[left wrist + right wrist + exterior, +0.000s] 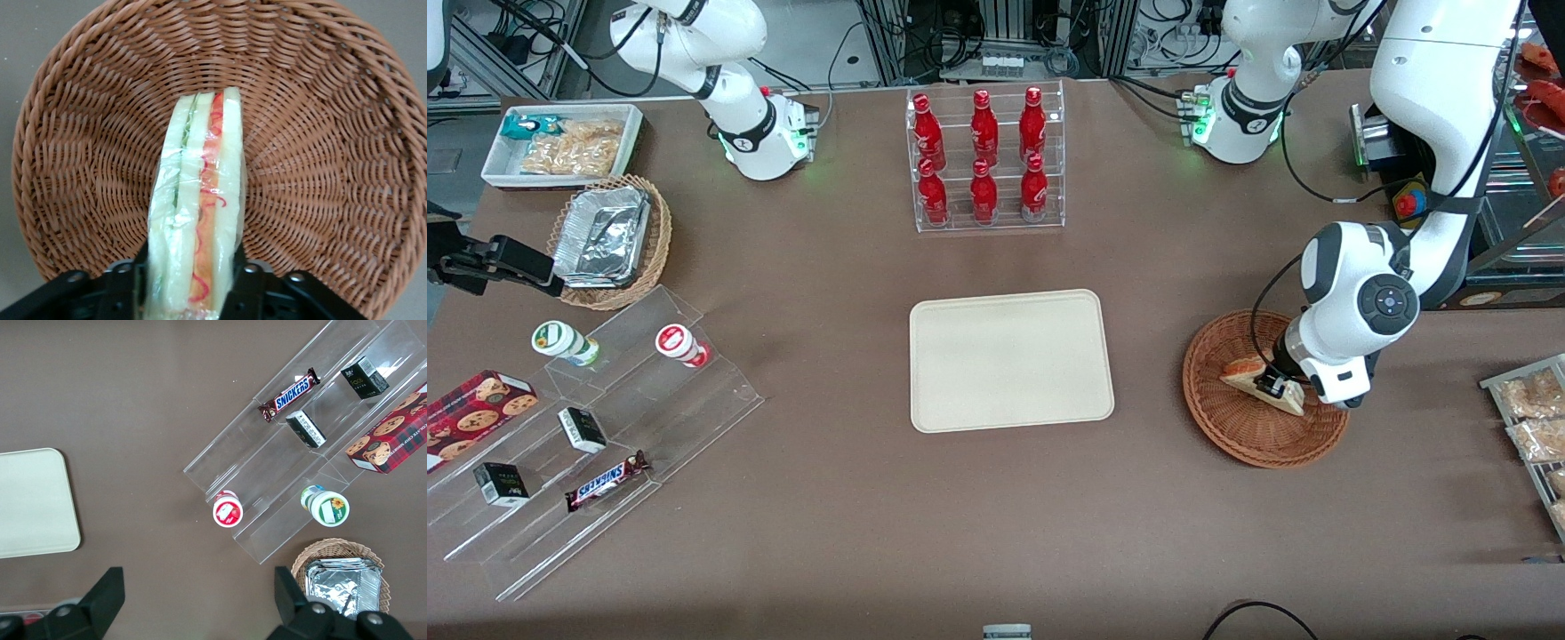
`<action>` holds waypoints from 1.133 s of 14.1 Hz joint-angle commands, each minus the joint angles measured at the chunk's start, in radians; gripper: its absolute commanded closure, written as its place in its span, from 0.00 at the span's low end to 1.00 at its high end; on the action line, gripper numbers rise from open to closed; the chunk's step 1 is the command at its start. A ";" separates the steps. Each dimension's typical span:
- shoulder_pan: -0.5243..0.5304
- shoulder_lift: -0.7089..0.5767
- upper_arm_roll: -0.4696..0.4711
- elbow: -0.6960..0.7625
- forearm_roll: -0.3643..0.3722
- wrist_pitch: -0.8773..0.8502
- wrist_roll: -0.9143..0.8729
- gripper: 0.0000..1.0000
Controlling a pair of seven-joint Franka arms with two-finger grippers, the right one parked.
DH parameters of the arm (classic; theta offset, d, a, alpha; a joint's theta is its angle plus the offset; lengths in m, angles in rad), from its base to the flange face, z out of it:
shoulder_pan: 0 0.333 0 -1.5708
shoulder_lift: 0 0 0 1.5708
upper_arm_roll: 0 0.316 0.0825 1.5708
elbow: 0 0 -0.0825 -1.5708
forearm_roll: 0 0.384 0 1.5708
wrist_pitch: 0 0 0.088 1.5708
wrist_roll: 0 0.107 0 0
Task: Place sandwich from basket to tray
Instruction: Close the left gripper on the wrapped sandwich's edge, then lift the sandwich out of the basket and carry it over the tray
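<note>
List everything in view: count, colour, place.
Triangular pale-bread sandwich: 1, red-yellow filling, in the basket, between the gripper's fingers.
Round reddish-brown wicker basket: 1, toward the working arm's end.
Flat beige rectangular tray: 1, table centre, nothing on it.
Red bottles: 6, in a clear rack, farther from the front camera than the tray.
Light wicker basket of foil containers: 1, toward the parked arm's end.
White bin of snack packets: 1, beside it.
Clear stepped stand: 1, holding cups, small boxes, a Snickers bar.
Left gripper: shut on the sandwich, in the basket.
</note>
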 commanded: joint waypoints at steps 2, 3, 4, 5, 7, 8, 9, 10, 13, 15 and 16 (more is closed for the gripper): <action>-0.004 -0.047 -0.028 0.041 0.002 -0.059 0.137 0.90; -0.006 -0.056 -0.037 0.055 0.002 -0.062 0.186 0.90; -0.006 -0.066 -0.055 0.067 0.002 -0.067 0.212 0.90; -0.006 -0.066 -0.080 0.096 0.003 -0.096 0.237 0.90; -0.010 -0.060 -0.114 0.173 0.003 -0.209 0.338 0.90; -0.012 -0.052 -0.146 0.213 0.003 -0.246 0.381 0.90; -0.016 -0.032 -0.183 0.247 0.003 -0.275 0.395 0.90; -0.024 -0.015 -0.221 0.265 0.005 -0.295 0.398 0.90; -0.108 0.014 -0.238 0.282 0.025 -0.297 0.469 0.89; -0.192 0.048 -0.238 0.288 0.026 -0.282 0.463 0.89; -0.237 0.060 -0.238 0.311 0.031 -0.276 0.467 0.88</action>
